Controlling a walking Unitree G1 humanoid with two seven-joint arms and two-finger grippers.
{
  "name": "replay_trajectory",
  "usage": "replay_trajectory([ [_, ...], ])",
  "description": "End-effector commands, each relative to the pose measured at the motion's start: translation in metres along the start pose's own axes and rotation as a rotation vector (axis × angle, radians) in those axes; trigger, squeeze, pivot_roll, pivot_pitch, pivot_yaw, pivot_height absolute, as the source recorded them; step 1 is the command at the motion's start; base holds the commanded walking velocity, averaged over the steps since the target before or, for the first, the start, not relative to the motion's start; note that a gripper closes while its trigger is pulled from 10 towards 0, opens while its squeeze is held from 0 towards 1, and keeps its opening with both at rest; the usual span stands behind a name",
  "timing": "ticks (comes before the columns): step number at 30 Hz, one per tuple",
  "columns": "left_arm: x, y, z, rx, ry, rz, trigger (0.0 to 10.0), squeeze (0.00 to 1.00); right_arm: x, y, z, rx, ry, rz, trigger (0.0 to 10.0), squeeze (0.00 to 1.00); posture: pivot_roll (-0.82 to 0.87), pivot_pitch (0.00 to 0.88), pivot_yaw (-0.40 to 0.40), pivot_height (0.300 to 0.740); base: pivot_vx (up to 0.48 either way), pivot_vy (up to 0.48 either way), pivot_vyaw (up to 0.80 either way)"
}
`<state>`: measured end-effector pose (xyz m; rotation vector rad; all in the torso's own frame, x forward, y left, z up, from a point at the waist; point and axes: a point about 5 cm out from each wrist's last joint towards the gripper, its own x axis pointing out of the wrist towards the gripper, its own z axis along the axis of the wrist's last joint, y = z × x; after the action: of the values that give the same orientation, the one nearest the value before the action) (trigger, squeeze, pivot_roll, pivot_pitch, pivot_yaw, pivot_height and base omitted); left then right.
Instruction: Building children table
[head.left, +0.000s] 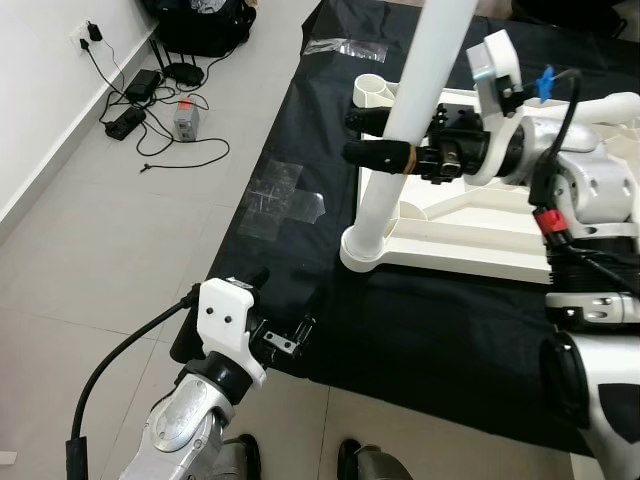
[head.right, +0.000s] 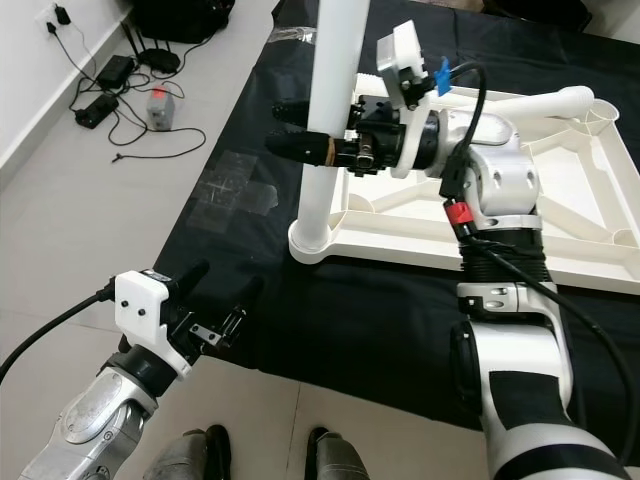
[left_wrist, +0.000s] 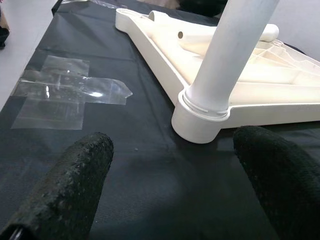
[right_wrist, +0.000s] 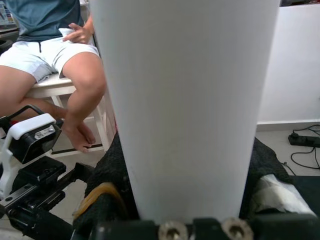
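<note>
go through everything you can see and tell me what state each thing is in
Leg: upright, seated in the corner socket.
Tabletop: upside down on the black mat.
Right gripper: shut on the leg.
Left gripper: open, holding nothing.
Second leg: lying on the tabletop.

I count one upturned white tabletop (head.right: 560, 215), one upright leg (head.right: 325, 120), two grippers — left (head.right: 218, 300), right (head.right: 290, 128) — one seated person (right_wrist: 55, 55).
</note>
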<state>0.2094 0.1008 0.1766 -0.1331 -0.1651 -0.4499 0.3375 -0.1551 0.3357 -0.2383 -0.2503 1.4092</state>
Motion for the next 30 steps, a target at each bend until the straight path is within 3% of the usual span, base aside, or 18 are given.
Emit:
replay_trajectory([
  [1,-0.001,-0.001,-0.004,-0.013,0.018,0.008,10.0,0.00,-0.004,0.001,0.013,-0.039,-0.031,0.028,0.0,0.00,0.03,0.272,-0.071,0.740,0.000,0.000,0.00],
  [3,-0.001,-0.002,-0.005,-0.015,0.018,0.007,10.0,0.00,0.000,0.004,0.000,-0.040,0.009,-0.034,0.0,0.00,-0.01,0.268,-0.093,0.740,0.000,0.000,0.00],
  [6,0.000,0.000,-0.007,-0.015,0.020,0.009,10.0,0.00,0.046,0.033,-0.071,0.129,0.106,-0.463,0.0,0.00,-0.02,0.250,-0.097,0.740,0.000,0.000,0.00],
  [7,0.000,0.000,-0.007,-0.015,0.020,0.009,10.0,0.00,0.046,0.033,-0.071,0.129,0.106,-0.463,0.0,0.00,-0.02,0.250,-0.097,0.740,0.000,0.000,0.00],
  [8,0.001,0.000,-0.008,-0.014,0.021,0.010,10.0,0.00,0.043,0.041,-0.101,0.170,0.236,-0.827,0.0,0.00,-0.03,0.247,-0.095,0.740,0.000,0.000,0.00],
  [9,0.002,0.001,-0.008,-0.014,0.021,0.010,10.0,0.00,0.035,0.049,-0.117,0.173,0.338,-1.076,0.0,0.00,-0.03,0.247,-0.095,0.740,0.000,0.000,0.00],
  [10,0.002,0.001,-0.008,-0.014,0.021,0.010,10.0,0.00,0.035,0.049,-0.117,0.173,0.338,-1.076,0.0,0.00,-0.03,0.247,-0.095,0.740,0.000,0.000,0.00],
  [12,0.004,0.001,-0.009,-0.011,0.018,0.008,10.0,0.00,0.056,0.076,-0.128,0.183,0.357,-1.084,0.0,0.00,-0.03,0.227,-0.090,0.740,0.000,0.000,0.00],
  [13,0.004,0.001,-0.009,-0.011,0.018,0.008,10.0,0.00,0.056,0.076,-0.128,0.183,0.357,-1.084,0.0,0.00,-0.03,0.227,-0.090,0.740,0.000,0.000,0.00],
  [14,0.004,0.002,-0.009,-0.009,0.017,0.009,10.0,0.00,0.067,0.081,-0.125,0.189,0.324,-1.015,0.0,0.00,-0.04,0.219,-0.088,0.740,0.000,0.000,0.00],
  [16,0.006,0.005,-0.010,-0.010,0.012,0.013,10.0,0.00,0.080,0.073,-0.114,0.176,0.278,-0.974,0.0,0.00,-0.05,0.201,-0.081,0.740,0.000,0.000,0.00],
  [22,0.008,0.005,-0.009,-0.005,0.008,0.013,10.0,0.00,0.080,0.063,-0.108,0.170,0.275,-1.013,0.0,0.00,0.01,0.203,-0.078,0.740,0.000,0.000,0.00],
  [23,0.008,0.006,-0.009,-0.003,0.009,0.015,10.0,0.00,0.080,0.065,-0.107,0.174,0.281,-1.032,10.0,0.00,0.02,0.202,-0.071,0.740,0.000,0.000,0.00],
  [26,0.007,0.007,-0.009,-0.002,0.009,0.017,10.0,0.00,0.080,0.066,-0.107,0.177,0.284,-1.046,10.0,0.00,0.02,0.205,-0.067,0.740,0.000,0.000,0.00],
  [27,0.007,0.007,-0.009,-0.002,0.009,0.018,10.0,0.00,0.082,0.068,-0.103,0.192,0.250,-1.033,10.0,0.62,0.02,0.209,-0.066,0.740,0.000,0.000,0.00],
  [28,0.006,0.008,-0.009,-0.001,0.010,0.018,10.0,0.00,0.087,0.071,-0.097,0.248,0.163,-0.958,10.0,1.00,0.02,0.217,-0.058,0.740,0.000,0.000,0.00],
  [29,0.006,0.008,-0.009,-0.001,0.010,0.018,10.0,0.00,0.087,0.071,-0.097,0.248,0.163,-0.958,10.0,1.00,0.02,0.217,-0.058,0.740,0.000,0.000,0.00],
  [30,0.005,0.009,-0.009,-0.001,0.011,0.017,10.0,0.00,0.091,0.072,-0.090,0.285,0.082,-0.881,10.0,1.00,0.02,0.219,-0.056,0.740,0.000,0.000,0.00],
])
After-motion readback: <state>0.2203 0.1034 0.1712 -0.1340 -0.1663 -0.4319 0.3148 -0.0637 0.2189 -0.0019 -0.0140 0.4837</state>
